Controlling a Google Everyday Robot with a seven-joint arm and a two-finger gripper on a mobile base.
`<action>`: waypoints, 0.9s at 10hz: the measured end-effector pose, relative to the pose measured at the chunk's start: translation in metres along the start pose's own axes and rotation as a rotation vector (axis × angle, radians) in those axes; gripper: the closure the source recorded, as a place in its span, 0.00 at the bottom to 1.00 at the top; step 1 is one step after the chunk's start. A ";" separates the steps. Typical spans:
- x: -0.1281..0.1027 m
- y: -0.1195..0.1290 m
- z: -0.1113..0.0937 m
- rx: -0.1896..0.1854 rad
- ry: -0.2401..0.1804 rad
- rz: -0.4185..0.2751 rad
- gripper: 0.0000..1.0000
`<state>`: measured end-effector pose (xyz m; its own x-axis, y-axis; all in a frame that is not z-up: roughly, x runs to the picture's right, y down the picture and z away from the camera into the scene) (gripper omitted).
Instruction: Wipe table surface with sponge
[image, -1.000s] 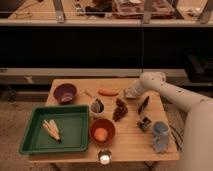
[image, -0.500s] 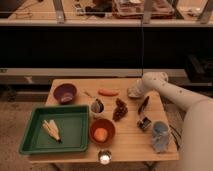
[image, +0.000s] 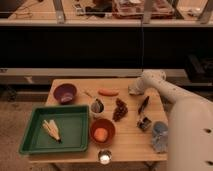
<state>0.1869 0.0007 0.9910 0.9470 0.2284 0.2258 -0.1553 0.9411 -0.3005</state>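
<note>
My gripper (image: 134, 90) is at the end of the white arm (image: 165, 90), which reaches in from the right. It is low over the back right part of the wooden table (image: 130, 140), just right of the carrot (image: 108, 92). I cannot make out a sponge anywhere. Whether something is under or in the gripper is hidden.
On the table are a purple bowl (image: 65, 92), a green tray (image: 75, 132) holding corn (image: 51, 130), a metal cup (image: 97, 106), dark grapes (image: 120, 109), an orange bowl (image: 102, 131) with an orange fruit, a dark long object (image: 143, 105), a small metal piece (image: 144, 123), a bluish cup (image: 160, 131) and a white cup (image: 104, 158).
</note>
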 end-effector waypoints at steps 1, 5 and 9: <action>-0.008 -0.002 0.006 -0.001 -0.002 -0.015 1.00; -0.057 0.002 0.000 0.003 -0.063 -0.103 1.00; -0.059 0.039 -0.034 -0.036 -0.086 -0.106 1.00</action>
<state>0.1346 0.0153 0.9345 0.9297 0.1501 0.3364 -0.0437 0.9517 -0.3038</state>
